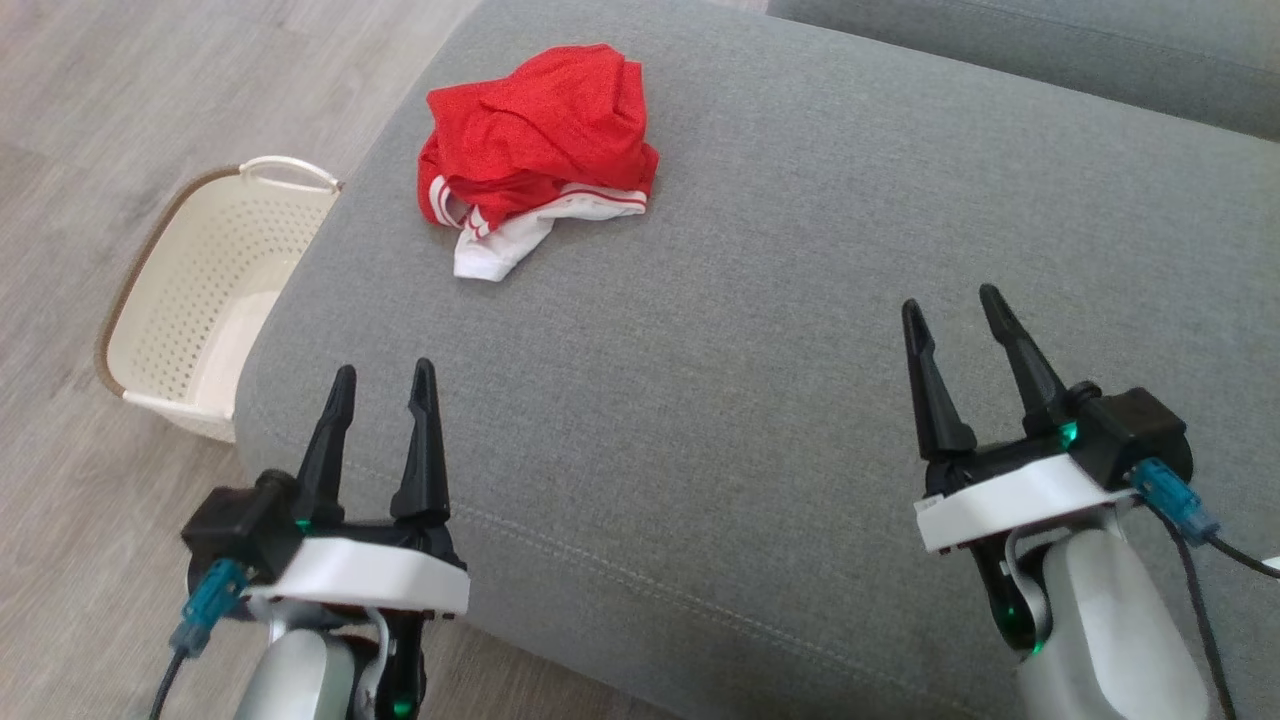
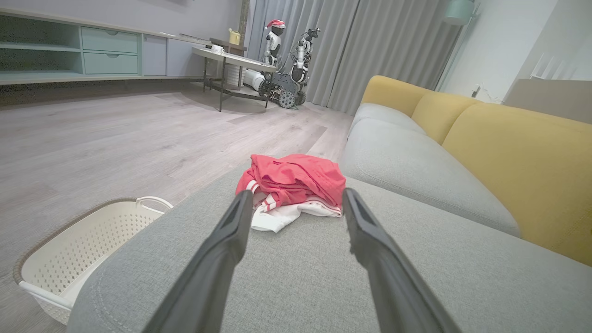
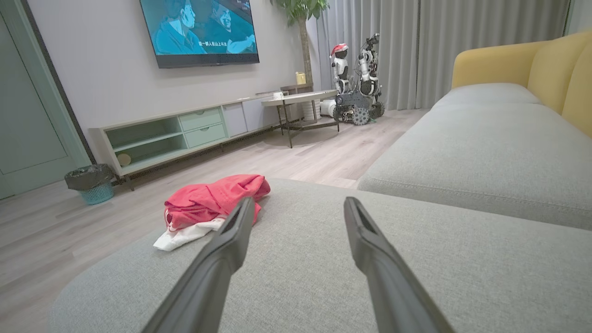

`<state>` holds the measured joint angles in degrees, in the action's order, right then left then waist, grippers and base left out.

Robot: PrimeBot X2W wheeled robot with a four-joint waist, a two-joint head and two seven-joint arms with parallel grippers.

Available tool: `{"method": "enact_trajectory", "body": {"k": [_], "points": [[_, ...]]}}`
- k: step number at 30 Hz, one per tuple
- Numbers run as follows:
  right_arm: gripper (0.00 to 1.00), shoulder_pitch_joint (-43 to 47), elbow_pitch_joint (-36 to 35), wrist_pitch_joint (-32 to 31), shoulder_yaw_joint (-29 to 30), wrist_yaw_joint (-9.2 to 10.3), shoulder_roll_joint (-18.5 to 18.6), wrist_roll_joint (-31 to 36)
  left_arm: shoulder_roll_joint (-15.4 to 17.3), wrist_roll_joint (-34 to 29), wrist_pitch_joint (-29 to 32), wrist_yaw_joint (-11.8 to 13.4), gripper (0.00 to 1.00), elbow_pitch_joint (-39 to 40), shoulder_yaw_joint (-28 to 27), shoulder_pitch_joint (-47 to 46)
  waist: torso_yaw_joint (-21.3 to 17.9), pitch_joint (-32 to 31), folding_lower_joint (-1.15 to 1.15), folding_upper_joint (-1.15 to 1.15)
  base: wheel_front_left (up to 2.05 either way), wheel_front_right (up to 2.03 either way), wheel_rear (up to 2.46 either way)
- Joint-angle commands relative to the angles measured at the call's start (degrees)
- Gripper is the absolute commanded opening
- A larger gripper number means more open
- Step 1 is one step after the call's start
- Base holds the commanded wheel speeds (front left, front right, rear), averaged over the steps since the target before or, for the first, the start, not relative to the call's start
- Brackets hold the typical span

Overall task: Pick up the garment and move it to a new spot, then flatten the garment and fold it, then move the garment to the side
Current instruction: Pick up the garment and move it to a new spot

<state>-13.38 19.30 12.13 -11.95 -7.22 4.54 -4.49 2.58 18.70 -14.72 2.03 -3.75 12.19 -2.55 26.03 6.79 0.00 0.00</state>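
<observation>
The garment (image 1: 535, 150): red with white trim and stripes, bunched in a heap on the grey sofa seat (image 1: 750, 400). It sits level with the far handle of the basket (image 1: 190, 300) and near it. It is not flat and not folded, so I judge the task not yet begun.

Your left gripper (image 1: 383, 372): released, jaws apart, nothing between them, hovering over the seat by the basket's near end.

Your right gripper (image 1: 948, 298): likewise released and empty, well apart from the basket, across the seat from it. Neither touches the cloth.

Handling, as I judge it:
- Light, limp, thin knit with no stiffness.
- It will sag and trail from whatever point you lift.
- 1 layer may slide out of a shallow pinch.
- The seat is soft too, so you can press in a little to get under a fold.

Where to take it:
- The white hem pokes out low on the heap, angled toward the basket. It lies flat and thin, so it looks a poor bite.
- Better looks the raised red ridge on top of the heap, catching 2 or more layers.
- Of the 2, your left gripper is closer.
</observation>
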Motion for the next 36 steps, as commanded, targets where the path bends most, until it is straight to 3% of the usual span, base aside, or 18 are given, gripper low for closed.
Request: {"method": "enact_trajectory", "body": {"k": [1, 16, 23, 29, 36], "points": [[1.0, -0.29, -2.3, -0.46, -1.53, -0.26, 0.13, -0.77, 0.3, 0.21, -0.28, 0.46, 1.0, 2.24, -1.88, -1.22, 0.32, -0.01, 0.0, 0.0, 0.0, 0.0, 0.0], [1.0, -0.72, -4.85, -2.04, -1.22, -0.26, 0.75, -0.56, 0.3, 2.03, -0.28, 0.9, 1.0, 2.28, -4.54, -2.63, -1.42, 2.92, 0.0, 0.0, 0.0, 0.0, 0.0], [1.0, -2.55, -9.0, -4.47, 1.18, -0.26, 2.55, 1.06, 0.3, 0.3, -0.28, -2.83, 1.0, -0.93, -8.77, -9.43, -4.19, 8.94, 0.0, 0.0, 0.0, 0.0, 0.0], [1.0, -3.88, -13.38, -6.48, 4.05, -0.26, 3.87, 1.85, 1.78, -0.95, -0.28, -6.36, 1.0, -8.62, -11.91, -17.92, -7.26, 14.12, 0.0, 0.0, 0.0, 0.0, 0.0], [1.0, -4.42, -18.19, -8.85, 4.19, -0.26, 4.57, 2.94, 5.07, 0.67, 0.74, -7.7, 1.0, -19.84, -12.82, -30.76, -10.19, 19.44, 0.0, 0.0, 0.0, 0.0, 0.0]]}}
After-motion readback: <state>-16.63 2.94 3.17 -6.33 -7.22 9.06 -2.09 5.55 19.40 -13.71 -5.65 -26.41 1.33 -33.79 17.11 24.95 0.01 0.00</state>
